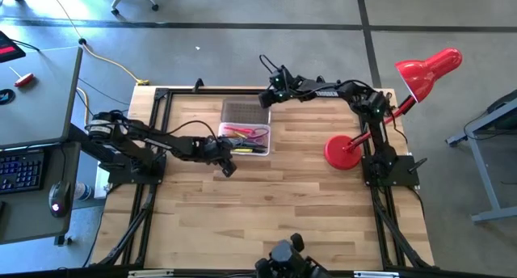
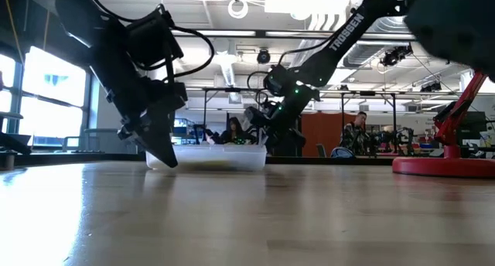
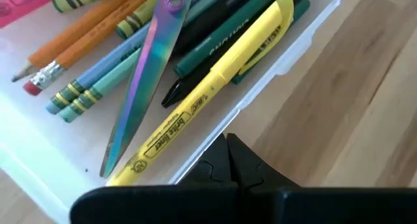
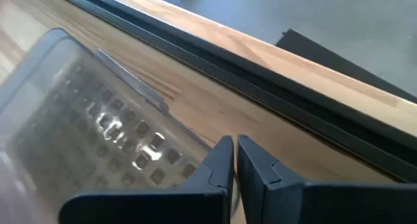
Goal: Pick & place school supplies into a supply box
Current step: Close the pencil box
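The clear supply box (image 1: pixel 242 152) sits at mid-table with its greyish lid (image 1: pixel 245 111) swung open toward the far edge. Inside lie a yellow highlighter (image 3: pixel 215 81), scissors with shiny blades (image 3: pixel 146 74), orange pencils (image 3: pixel 85 35), green pens (image 3: pixel 225 42) and a pink marker (image 3: pixel 19 6). My left gripper (image 1: pixel 228 166) (image 3: pixel 228 146) is shut, its tips low at the box's near left corner. My right gripper (image 1: pixel 266 98) (image 4: pixel 234 149) is shut beside the lid's far right corner. My left gripper points its shut fingertips (image 3: pixel 238 160) down at the table right beside the box's near rim (image 3: pixel 215 136); I cannot tell whether they touch it. My right gripper has one fingertip (image 4: pixel 221 152) right against the lid's edge (image 4: pixel 192 142) near its corner; I cannot tell whether it touches.
A red desk lamp stands on its round base (image 1: pixel 346 151) to the right of the box, its shade (image 1: pixel 428 72) past the table's far right corner. Black frame rails (image 1: pixel 153 149) run along the table's sides. Bare wood (image 1: pixel 275 205) lies between the box and the near edge.
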Motion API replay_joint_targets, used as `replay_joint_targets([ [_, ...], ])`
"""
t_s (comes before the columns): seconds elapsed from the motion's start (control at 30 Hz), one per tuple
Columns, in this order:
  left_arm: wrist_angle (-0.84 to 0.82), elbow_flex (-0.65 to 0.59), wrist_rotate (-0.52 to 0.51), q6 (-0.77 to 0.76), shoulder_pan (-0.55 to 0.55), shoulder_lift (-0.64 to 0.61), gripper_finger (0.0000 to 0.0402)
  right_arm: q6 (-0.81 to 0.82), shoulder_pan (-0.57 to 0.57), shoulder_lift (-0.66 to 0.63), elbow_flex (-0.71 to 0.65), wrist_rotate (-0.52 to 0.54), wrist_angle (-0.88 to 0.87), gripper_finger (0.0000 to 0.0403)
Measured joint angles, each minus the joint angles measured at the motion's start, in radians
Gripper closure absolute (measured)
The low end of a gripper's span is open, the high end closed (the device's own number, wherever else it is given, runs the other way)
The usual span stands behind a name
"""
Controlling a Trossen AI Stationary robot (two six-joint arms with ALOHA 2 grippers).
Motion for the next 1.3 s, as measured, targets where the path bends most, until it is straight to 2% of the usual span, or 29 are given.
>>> replay_joint_targets([
  [0.33, 0.0, 0.0, 0.032, 0.007, 0.014, 0.0, 0.0392, 0.0, -0.02, 0.042, 0.002, -0.007, 0.034, 0.0402],
  [0.7, -0.002, 0.0, 0.011, 0.007, 0.015, 0.0, 0.0392, -0.013, -0.014, 0.043, -0.001, -0.192, 0.066, 0.0403],
  [0.97, -0.01, 0.0, -0.002, 0.007, 0.014, -0.001, 0.0392, -0.117, 0.053, -0.021, -0.004, -0.101, 0.031, 0.0403],
  [1.3, 0.004, 0.0, -0.043, 0.006, 0.017, -0.001, 0.0392, -0.203, 0.178, -0.083, -0.003, -0.084, -0.127, 0.0403],
])
